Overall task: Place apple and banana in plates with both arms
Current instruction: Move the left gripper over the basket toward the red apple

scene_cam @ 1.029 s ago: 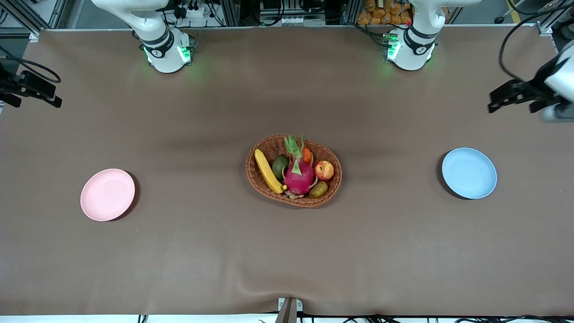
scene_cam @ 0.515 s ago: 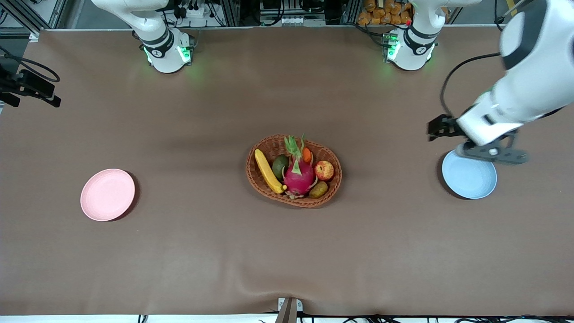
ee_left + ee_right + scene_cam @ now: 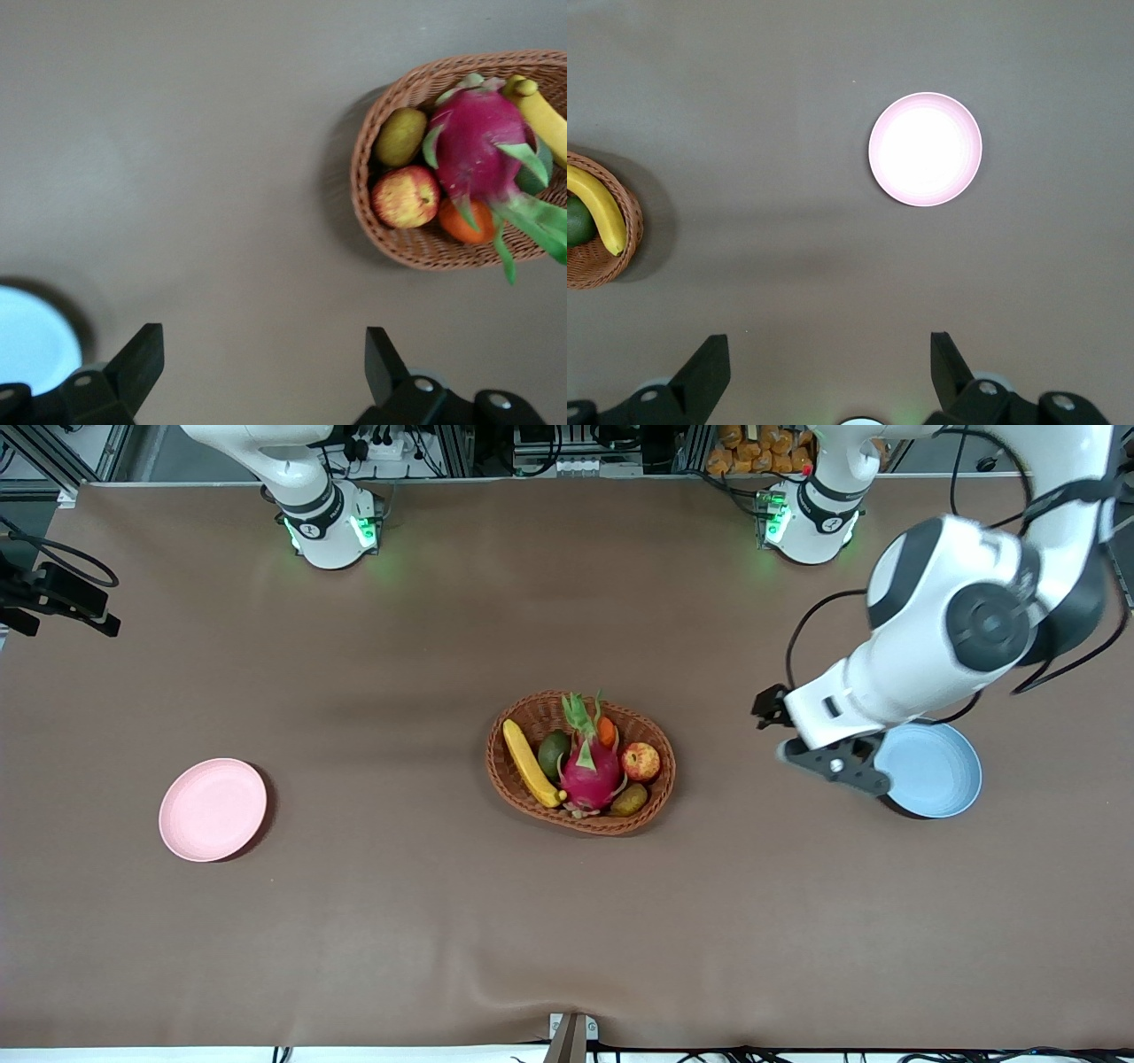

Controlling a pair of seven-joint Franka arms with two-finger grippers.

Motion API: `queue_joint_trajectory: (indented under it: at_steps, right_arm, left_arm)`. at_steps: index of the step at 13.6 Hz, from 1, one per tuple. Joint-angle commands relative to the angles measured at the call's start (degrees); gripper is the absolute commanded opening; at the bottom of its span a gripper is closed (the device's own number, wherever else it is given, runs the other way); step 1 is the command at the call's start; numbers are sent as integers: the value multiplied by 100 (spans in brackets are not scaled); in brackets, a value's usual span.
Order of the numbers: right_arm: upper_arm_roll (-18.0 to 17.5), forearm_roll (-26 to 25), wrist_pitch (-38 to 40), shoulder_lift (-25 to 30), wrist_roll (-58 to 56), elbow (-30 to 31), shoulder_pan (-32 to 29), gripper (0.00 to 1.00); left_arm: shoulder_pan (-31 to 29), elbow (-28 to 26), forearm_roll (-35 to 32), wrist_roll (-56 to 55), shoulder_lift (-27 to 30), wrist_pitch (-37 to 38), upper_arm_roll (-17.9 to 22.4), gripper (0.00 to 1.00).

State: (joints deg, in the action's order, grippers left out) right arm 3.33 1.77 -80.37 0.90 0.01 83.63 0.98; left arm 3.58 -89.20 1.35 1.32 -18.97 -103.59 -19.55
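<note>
The left gripper (image 3: pixel 257 367), open and empty, has swung in over the table between the blue plate (image 3: pixel 939 775) and the wicker basket (image 3: pixel 580 819), apparently heading for the apple (image 3: pixel 640 762); the right gripper (image 3: pixel 824 367) waits open, high above the table near the pink plate (image 3: pixel 925 149).

No text, label, brand or number can be read on anything in view.
</note>
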Motion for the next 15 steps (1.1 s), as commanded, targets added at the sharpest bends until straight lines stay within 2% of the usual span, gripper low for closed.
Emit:
queue_joint_trajectory:
  at_steps: [1, 6, 8, 13, 15]
  right_arm:
    - [10, -10, 48, 7, 87, -66, 16, 100]
    - [10, -10, -57, -81, 52, -66, -19, 100]
    - [10, -63, -84, -283, 60, -66, 16, 100]
    - [10, 60, -445, -363, 87, -49, 16, 100]
    - [10, 43, -453, -406, 61, -48, 191, 100]
  left_arm:
    - [-24, 26, 24, 167, -378, -441, -399, 100]
    - [-32, -931, -3, 1229, -494, -1644, -628, 100]
    - [282, -1230, -169, 1310, -511, -2189, -637, 100]
    - [538, -1292, -433, 1257, -783, -2569, -629, 100]
    - [644, -1467, -556, 1222, -880, -2910, -620, 100]
